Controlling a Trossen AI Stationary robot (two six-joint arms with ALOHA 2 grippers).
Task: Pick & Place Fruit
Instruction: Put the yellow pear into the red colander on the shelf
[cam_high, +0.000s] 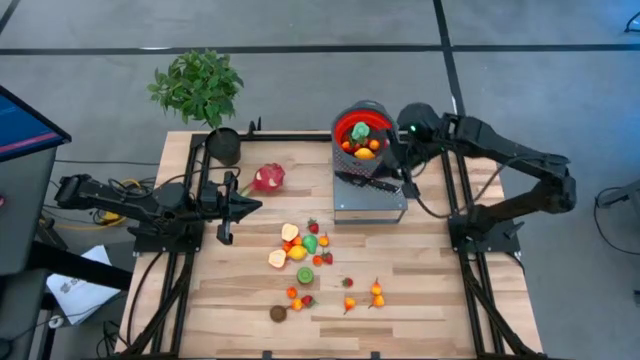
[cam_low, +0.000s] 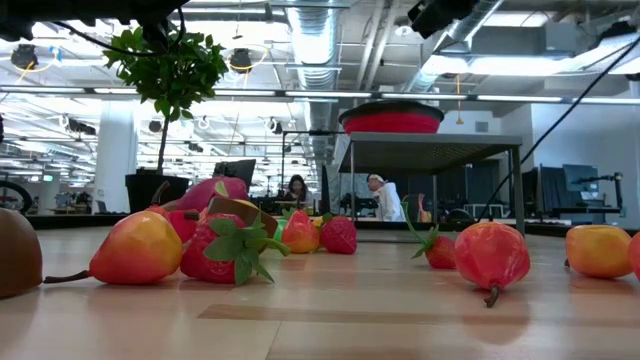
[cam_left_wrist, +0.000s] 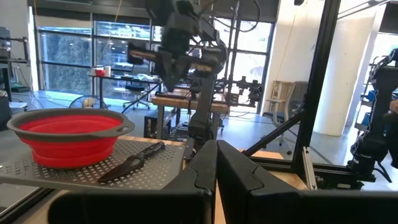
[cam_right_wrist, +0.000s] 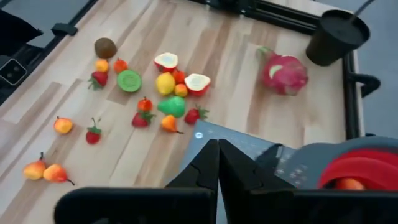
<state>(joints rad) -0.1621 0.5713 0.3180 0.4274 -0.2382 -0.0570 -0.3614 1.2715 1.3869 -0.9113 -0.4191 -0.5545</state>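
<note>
Wooden table (cam_high: 440, 300) | fruit (cam_high: 305, 250): small, red/orange/yellow/green, scattered

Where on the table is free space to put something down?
Bare wood lies right of the scattered fruit, below the metal stand, and along the table's near-left corner. The middle is crowded; the bowl already holds fruit.

We see a grey floor (cam_high: 300, 40) crossed by dark lines around the wooden table (cam_high: 240, 290). A potted plant (cam_high: 200, 88) stands at the table's far corner. Beyond it we look into an open workshop: exposed ceiling ducts (cam_low: 320, 30), strip lights (cam_low: 560, 97), tall windows (cam_left_wrist: 81, 56), desks with monitors (cam_low: 580, 180), and two people (cam_low: 385, 198) seated far off.
</note>
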